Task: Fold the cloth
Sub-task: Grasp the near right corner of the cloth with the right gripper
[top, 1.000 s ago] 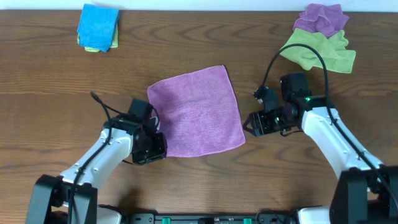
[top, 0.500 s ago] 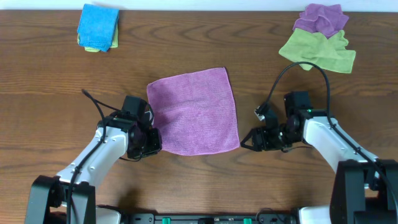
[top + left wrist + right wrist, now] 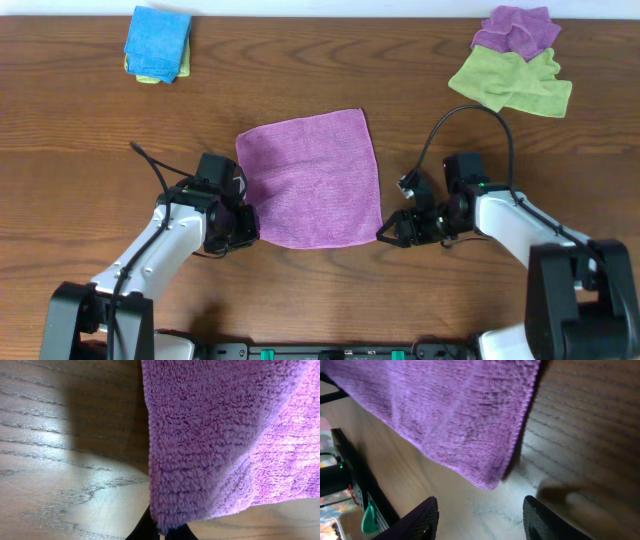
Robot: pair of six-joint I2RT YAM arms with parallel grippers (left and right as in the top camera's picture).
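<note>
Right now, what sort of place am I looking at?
Probably a robotics lab bench set up for cloth folding: a left arm and right arm at a wooden table, a purple cloth spread between them, spare cloths piled at both far corners.

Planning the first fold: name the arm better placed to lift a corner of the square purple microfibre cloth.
Left: left gripper looks shut on the purple cloth's corner; right gripper open, short of its corner.

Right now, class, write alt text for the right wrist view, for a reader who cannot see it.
A corner of a purple cloth lies on a wooden table, just ahead of the right hand, whose two dark fingers are spread wide apart and not touching it.
</note>
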